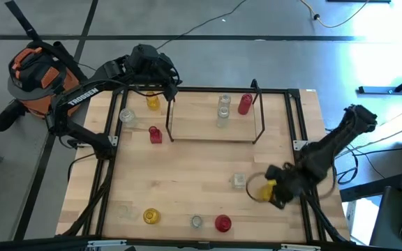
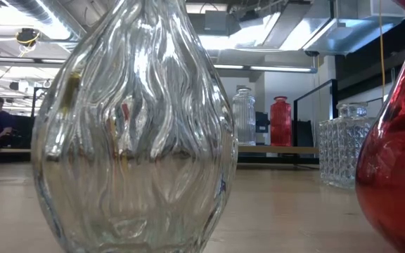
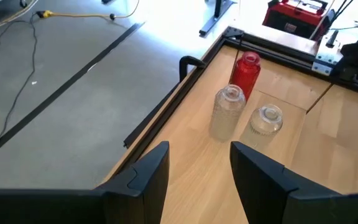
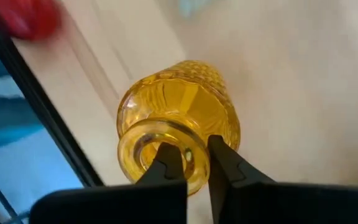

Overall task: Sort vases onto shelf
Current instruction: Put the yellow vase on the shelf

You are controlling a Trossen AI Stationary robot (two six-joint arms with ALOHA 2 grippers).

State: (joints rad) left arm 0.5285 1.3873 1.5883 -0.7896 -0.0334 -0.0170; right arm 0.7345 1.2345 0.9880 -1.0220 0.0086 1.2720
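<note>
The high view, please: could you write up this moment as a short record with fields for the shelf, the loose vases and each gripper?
shelf: the shelf holds a red vase and two clear vases
right gripper: the right gripper pinches the rim of a yellow vase, one finger inside its mouth, near the table's right edge
left gripper: the left gripper is open and holds nothing, at the shelf's far left end
loose near front edge: yellow vase, clear jar, red jar
</note>
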